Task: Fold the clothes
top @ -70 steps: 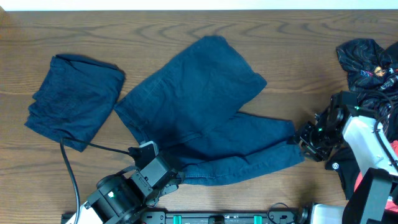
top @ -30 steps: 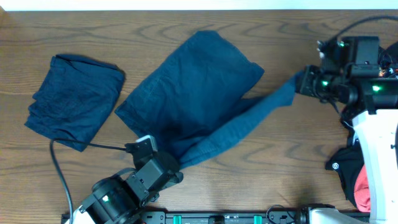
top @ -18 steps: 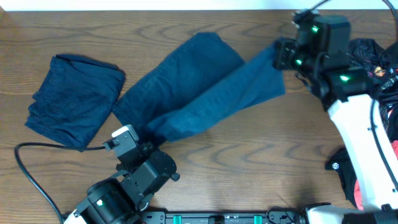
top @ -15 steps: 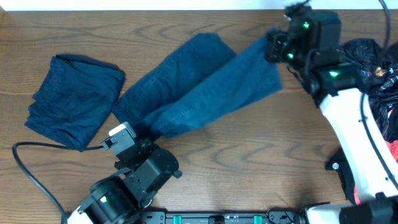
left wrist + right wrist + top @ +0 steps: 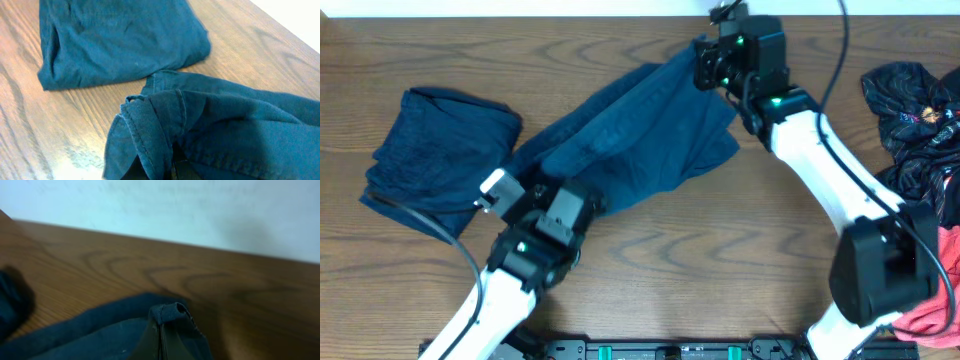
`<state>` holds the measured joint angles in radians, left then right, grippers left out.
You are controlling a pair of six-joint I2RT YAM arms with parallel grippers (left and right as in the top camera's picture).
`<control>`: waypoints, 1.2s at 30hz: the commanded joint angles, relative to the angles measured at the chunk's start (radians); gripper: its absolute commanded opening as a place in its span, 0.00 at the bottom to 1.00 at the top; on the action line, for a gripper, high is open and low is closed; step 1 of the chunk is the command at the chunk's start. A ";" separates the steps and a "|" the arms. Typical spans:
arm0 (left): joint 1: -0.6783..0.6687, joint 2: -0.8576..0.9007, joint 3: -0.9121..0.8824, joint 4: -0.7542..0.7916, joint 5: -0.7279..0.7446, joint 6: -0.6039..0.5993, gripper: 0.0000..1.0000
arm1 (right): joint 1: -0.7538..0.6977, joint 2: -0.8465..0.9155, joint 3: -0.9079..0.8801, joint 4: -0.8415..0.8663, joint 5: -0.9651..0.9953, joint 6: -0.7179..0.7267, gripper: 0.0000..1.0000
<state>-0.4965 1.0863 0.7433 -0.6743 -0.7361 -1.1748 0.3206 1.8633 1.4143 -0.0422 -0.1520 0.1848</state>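
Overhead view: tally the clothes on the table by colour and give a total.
Dark blue: 2 (folded garment, trousers)
Black: 1 (printed garment)
Red: 1 (red garment, partly cut off at the edge)
Total: 4

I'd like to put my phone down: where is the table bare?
Bare table lies in front of the blue trousers and in a strip behind the folded garment. The right edge is crowded with a clothes pile.

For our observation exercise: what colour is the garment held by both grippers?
The garment is plain dark blue, clearest in the overhead view.
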 commanded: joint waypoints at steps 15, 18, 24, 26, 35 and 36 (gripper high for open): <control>0.266 0.338 0.022 0.375 0.233 0.320 0.42 | 0.013 0.190 0.020 0.190 -0.011 -0.026 0.43; 0.285 0.318 0.025 0.374 0.259 0.375 0.49 | -0.007 0.161 0.035 0.171 0.042 -0.022 0.60; 0.295 0.180 0.058 0.374 0.258 0.534 0.56 | -0.101 0.076 0.036 -0.114 0.087 0.113 0.58; 0.295 0.124 0.061 0.373 0.262 0.547 0.57 | -0.134 0.070 0.036 -0.249 0.040 0.154 0.55; 0.294 0.103 0.057 0.297 0.600 0.550 0.57 | -0.156 0.134 0.005 -0.517 -0.066 0.163 0.58; 0.294 0.130 0.057 0.286 0.606 0.550 0.57 | -0.149 0.143 0.004 -0.511 -0.075 0.163 0.59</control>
<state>-0.2054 1.1633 0.7975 -0.3679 -0.2420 -0.6487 0.1486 1.9720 1.4284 -0.5583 -0.1741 0.3294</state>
